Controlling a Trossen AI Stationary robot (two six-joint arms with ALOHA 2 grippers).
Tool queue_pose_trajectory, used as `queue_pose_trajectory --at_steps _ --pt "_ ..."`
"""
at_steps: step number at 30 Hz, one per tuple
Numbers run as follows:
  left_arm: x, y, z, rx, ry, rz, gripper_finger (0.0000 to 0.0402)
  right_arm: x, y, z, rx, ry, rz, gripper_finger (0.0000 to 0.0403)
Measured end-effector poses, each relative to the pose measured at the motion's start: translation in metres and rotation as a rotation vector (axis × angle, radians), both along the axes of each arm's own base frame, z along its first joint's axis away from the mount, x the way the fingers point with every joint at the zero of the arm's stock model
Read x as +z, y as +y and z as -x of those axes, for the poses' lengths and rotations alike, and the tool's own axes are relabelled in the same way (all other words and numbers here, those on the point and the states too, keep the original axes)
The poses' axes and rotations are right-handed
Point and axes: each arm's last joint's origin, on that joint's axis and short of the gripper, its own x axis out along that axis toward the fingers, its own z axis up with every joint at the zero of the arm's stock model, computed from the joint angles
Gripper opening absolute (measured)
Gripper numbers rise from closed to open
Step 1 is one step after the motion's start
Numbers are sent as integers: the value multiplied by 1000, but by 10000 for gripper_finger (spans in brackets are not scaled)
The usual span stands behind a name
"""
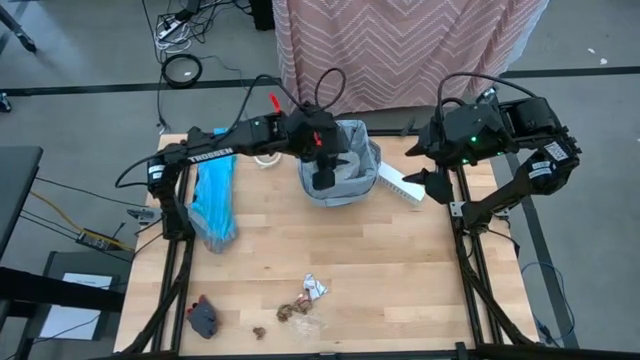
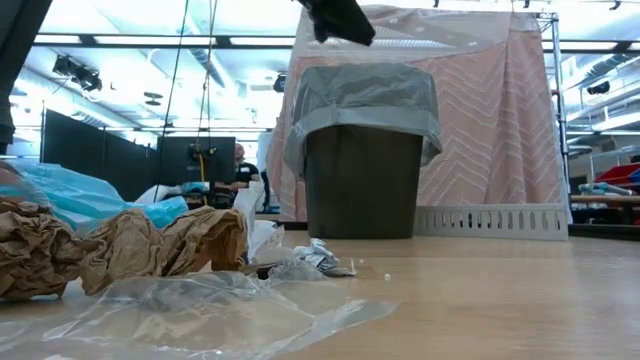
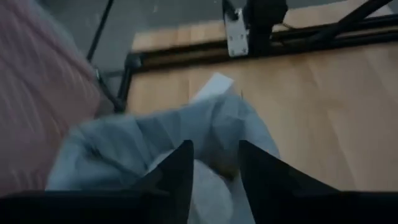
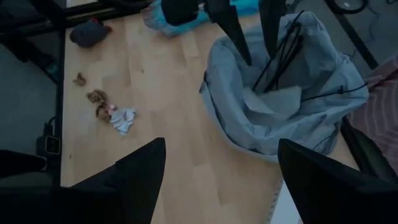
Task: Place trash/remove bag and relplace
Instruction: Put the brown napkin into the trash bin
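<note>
Left gripper open over the lined bin, litter waiting on the near table

Nearest, at six o'clock on the wooden table [image 1: 400, 270], the trash [image 1: 303, 305] lies scattered. Toward twelve o'clock, the left gripper [image 1: 325, 176] hangs over the bin's mouth, fingers parted and empty, likely so a dropped scrap falls inside the grey bag [image 1: 362, 180] lining it. The blue replacement bag [image 1: 214, 200] waits at nine o'clock. The right gripper [image 1: 418, 180] idles wide open at two o'clock. Beyond stands a pink chevron cloth [image 1: 400, 45].
</note>
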Motion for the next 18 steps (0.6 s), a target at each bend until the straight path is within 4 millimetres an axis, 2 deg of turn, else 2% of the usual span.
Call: queue_pose_trajectory --at_steps 3,6,11,18 --pt "7 -11 11 34 79 149 148 0 1 0 14 1 -22 296" --pt "6 -40 28 -43 238 282 144 0 2 0 24 1 -32 296" --pt "-19 -119 48 -209 561 306 123 0 7 0 53 1 -29 293" --pt "-60 -218 72 -313 739 355 118 0 12 1 87 2 -26 291"
